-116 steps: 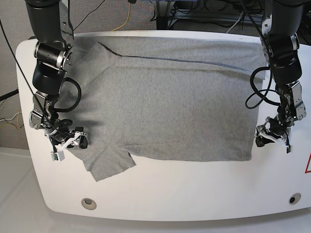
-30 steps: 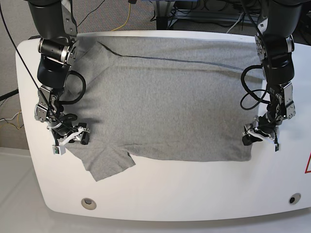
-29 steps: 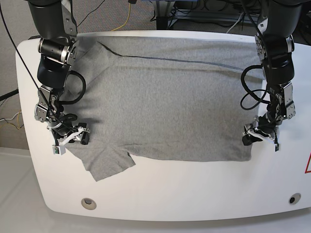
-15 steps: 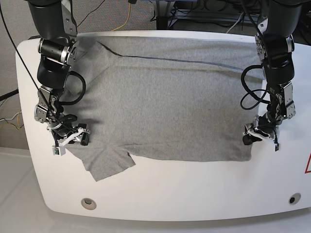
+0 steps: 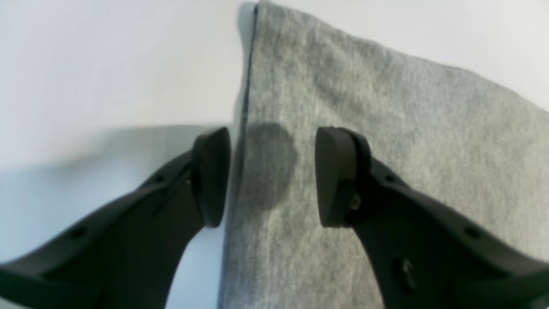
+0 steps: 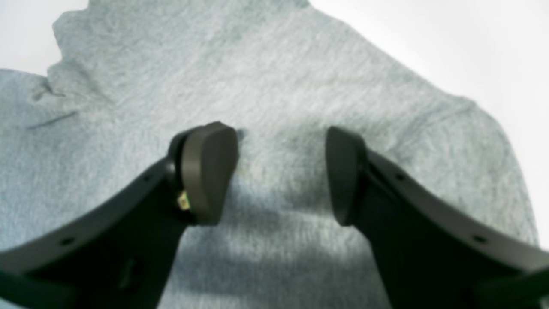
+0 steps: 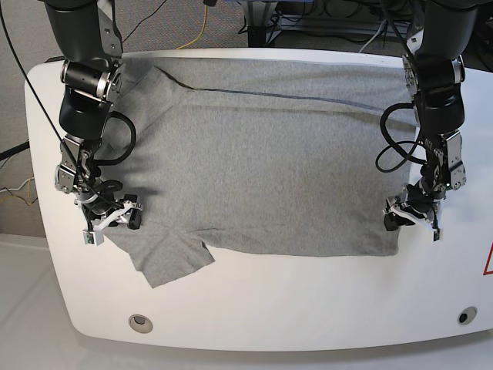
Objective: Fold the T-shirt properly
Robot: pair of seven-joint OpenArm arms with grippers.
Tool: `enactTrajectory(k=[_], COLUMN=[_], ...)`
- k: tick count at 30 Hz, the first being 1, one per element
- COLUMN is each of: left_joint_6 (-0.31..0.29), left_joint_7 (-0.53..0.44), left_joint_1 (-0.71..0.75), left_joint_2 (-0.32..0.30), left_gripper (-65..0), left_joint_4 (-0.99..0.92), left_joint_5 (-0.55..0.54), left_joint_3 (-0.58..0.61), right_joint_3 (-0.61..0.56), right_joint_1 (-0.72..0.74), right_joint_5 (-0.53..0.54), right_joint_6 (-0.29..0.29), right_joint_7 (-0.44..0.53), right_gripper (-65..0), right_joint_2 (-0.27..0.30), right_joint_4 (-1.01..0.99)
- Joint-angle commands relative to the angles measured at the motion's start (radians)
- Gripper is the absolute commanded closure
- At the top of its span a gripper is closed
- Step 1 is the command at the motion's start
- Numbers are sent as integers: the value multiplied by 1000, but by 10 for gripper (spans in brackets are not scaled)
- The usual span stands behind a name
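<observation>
- A grey T-shirt (image 7: 262, 154) is spread flat across a white table (image 7: 308, 308), and two black robot arms are set at its opposite side edges.
- The step in hand is judged to be the first grasp, one gripper at each side of the near half of the shirt, before any fold is made.
- The left gripper (image 5: 272, 171), at the right of the base view, is seen with its jaws partly open and astride the shirt's straight side edge: one finger stands over bare table, the other over cloth. Nothing is held.
- The right gripper (image 6: 281, 174), at the left of the base view, is seen with its jaws partly open above the cloth beside the near sleeve (image 7: 173, 258). Nothing is held.
- For a good grasp, each gripper should probably be lowered until the outer finger can slip under the edge, so that all layers are pinched together.
- Both grasps are best closed at matching points, so that the fabric can be lifted evenly and not dragged askew.
- The shirt is plain heather grey with no print and covers most of the table's width.
- Its body lies smooth; a dark line, perhaps a crease or a seam, runs across the far part.
- The near sleeve juts toward the near-left table edge.
</observation>
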Motion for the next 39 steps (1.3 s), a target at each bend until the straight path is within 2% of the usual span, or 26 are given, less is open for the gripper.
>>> enactTrajectory(k=[1,5,12,17,39], left_joint_6=[-6,-6,-16,-6,-8], left_joint_7=[-6,-3,6,-27,-23], left_joint_1=[-18,-17,5,10,2], left_joint_2=[-7,-5,-4,0,-4], left_gripper=[-302,-292,0,0,0], left_joint_4=[16,15,24,27,29], left_joint_5=[5,10,-1,1,-4], left_joint_3=[-3,-1,3,5,8], right_joint_3=[4,3,5,5,8], right_joint_1=[29,27,24,23,22], right_joint_5=[13,12,11,15,12], right_joint_6=[7,7,8,7,7], right_joint_7=[16,15,13,17,19], right_gripper=[-359,-358,-359,-357,-357], right_joint_2=[12,11,12,11,10], right_joint_4=[22,22,19,15,21])
